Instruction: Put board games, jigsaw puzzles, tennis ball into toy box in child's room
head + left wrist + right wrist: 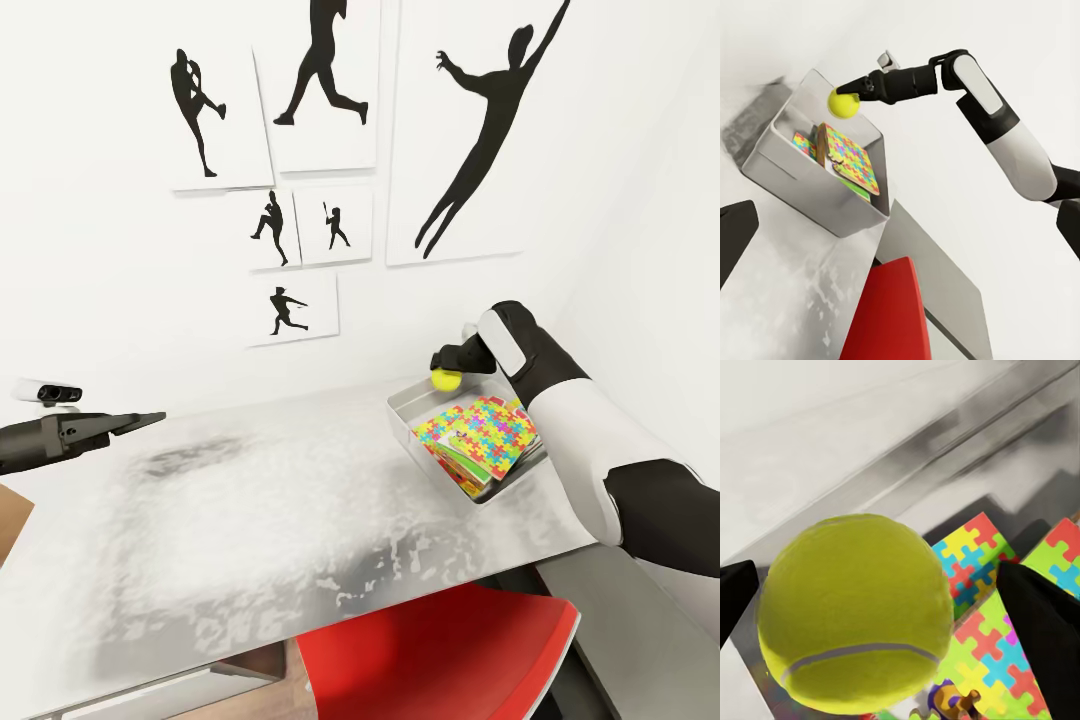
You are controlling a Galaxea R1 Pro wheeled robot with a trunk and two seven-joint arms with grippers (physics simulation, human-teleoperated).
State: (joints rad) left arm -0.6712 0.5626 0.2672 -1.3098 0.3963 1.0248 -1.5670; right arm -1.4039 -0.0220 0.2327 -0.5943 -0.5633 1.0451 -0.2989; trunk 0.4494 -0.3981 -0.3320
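Right gripper (447, 368) letting go of tennis ball (446, 379), hanging over far end of toy box (404, 415). Below it, jigsaw puzzles (492, 428) already stacked inside on other flat toys. Ball looks like the last item; release under way. Left gripper (135, 421) idle, well apart; state unclear.

The jigsaw puzzles (488, 428) are covering whatever is lying beneath them in the toy box (405, 412). The red chair (440, 660) is running off the head view's lower edge.
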